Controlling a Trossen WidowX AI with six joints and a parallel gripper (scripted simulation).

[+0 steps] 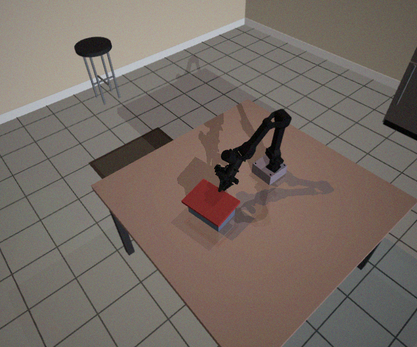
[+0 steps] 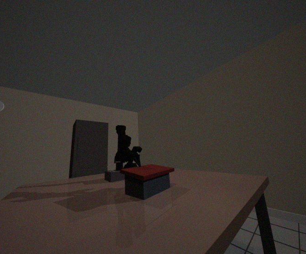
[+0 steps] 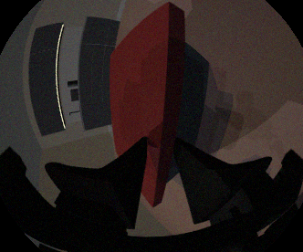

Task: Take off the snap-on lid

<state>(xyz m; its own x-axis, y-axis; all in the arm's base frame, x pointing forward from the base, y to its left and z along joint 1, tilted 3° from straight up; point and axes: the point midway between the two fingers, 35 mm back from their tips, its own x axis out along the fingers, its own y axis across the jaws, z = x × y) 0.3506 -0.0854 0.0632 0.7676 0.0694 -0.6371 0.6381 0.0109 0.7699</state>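
The red lid sits right side up on the blue-grey storage box. No clear gap shows between them. The box stands on the table. My gripper reaches down at a slant from the arm base's side and is shut on the lid's near edge. In the wrist view one finger is on the lid's top face and the other is on its underside, beside the box wall. In the exterior view the lid hides the fingertips.
The arm's base block stands on the table behind the box, on my side. The table's edge runs past the box on its left in the top view. A stool and a dark cabinet stand away from the table.
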